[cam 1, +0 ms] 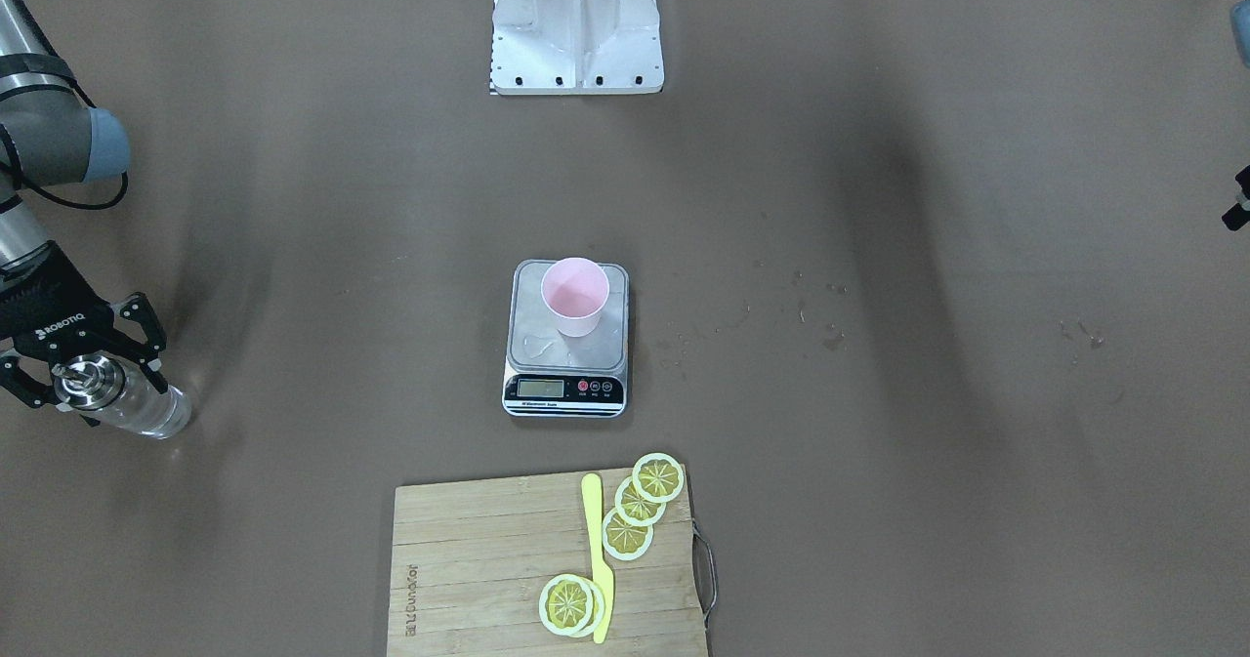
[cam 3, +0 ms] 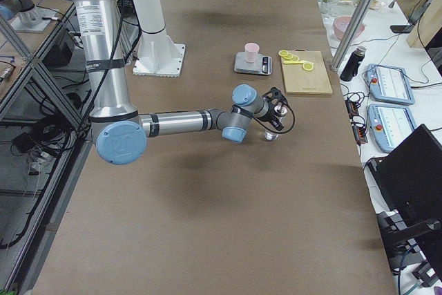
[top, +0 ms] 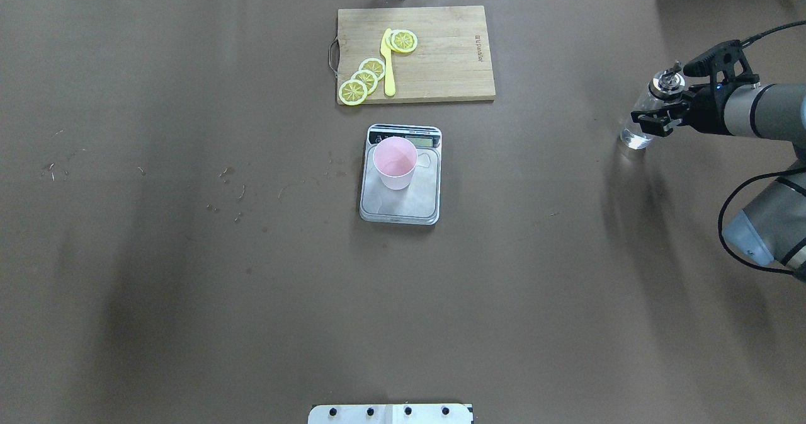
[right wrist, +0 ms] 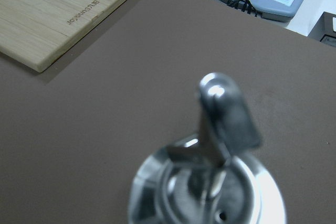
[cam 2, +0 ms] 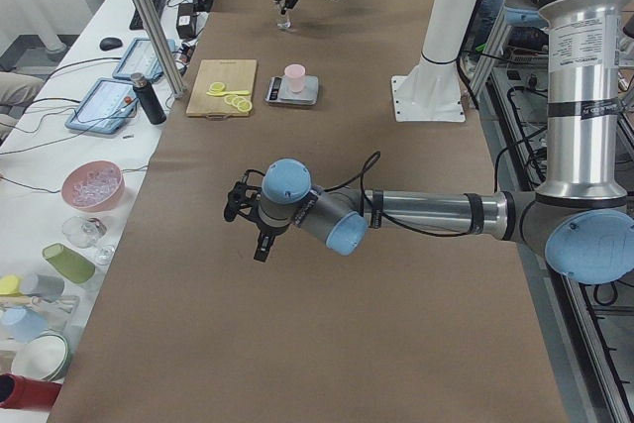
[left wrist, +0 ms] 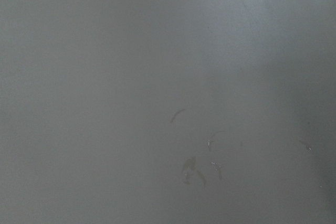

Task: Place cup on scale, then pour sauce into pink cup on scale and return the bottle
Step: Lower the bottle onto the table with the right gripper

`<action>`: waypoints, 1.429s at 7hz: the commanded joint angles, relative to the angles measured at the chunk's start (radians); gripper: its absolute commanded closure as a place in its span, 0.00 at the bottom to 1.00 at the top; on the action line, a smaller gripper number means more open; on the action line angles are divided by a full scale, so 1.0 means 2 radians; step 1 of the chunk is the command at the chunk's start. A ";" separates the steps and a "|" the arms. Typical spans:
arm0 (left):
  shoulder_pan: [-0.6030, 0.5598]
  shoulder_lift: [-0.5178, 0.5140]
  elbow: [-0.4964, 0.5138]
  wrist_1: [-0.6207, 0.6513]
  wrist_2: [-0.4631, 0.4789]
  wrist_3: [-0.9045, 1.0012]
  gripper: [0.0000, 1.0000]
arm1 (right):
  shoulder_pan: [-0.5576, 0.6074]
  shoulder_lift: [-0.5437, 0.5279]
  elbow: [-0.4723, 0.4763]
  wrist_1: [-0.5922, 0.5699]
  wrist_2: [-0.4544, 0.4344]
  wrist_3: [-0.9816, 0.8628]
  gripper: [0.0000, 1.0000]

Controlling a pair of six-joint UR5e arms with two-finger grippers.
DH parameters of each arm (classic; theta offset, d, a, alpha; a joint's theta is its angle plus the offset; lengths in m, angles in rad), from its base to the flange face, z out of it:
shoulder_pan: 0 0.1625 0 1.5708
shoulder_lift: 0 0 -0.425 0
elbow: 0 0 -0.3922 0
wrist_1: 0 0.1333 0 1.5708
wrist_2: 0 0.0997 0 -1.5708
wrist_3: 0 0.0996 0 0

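Note:
The pink cup (cam 1: 575, 296) stands upright on the silver scale (cam 1: 547, 349) at the table's middle, toward the display end of the platform (top: 403, 205). The clear glass bottle (cam 1: 142, 405) with its metal cap and spout (right wrist: 210, 192) stands on the table far out on the robot's right. My right gripper (cam 1: 93, 372) holds the bottle near its top, its fingers closed on it. Sauce inside the glass is hard to make out. My left gripper (cam 2: 246, 220) hovers over bare table far from the scale. It is open.
A wooden cutting board (cam 1: 469, 559) with lemon slices (cam 1: 640, 501) and a yellow knife (cam 1: 596, 554) lies beyond the scale. A wet smear (cam 1: 539, 347) marks the scale's platform, and small stains (top: 227, 191) dot the mat. The robot's white base (cam 1: 576, 22) stands behind.

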 commanded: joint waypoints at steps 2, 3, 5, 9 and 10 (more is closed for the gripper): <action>0.001 -0.001 0.000 0.000 0.000 0.000 0.03 | 0.000 0.001 -0.001 0.000 -0.001 0.005 0.28; 0.001 -0.001 0.000 0.000 0.000 0.000 0.03 | 0.000 0.002 -0.001 0.000 -0.003 0.005 0.24; 0.001 -0.001 0.000 0.000 0.000 0.000 0.03 | 0.000 0.002 -0.001 0.001 -0.003 0.005 0.00; 0.000 -0.002 0.000 0.000 0.000 0.000 0.03 | 0.002 -0.014 0.005 0.002 0.000 0.002 0.00; 0.001 -0.002 0.000 0.000 0.000 0.000 0.03 | 0.002 -0.018 0.005 0.002 0.000 0.001 0.00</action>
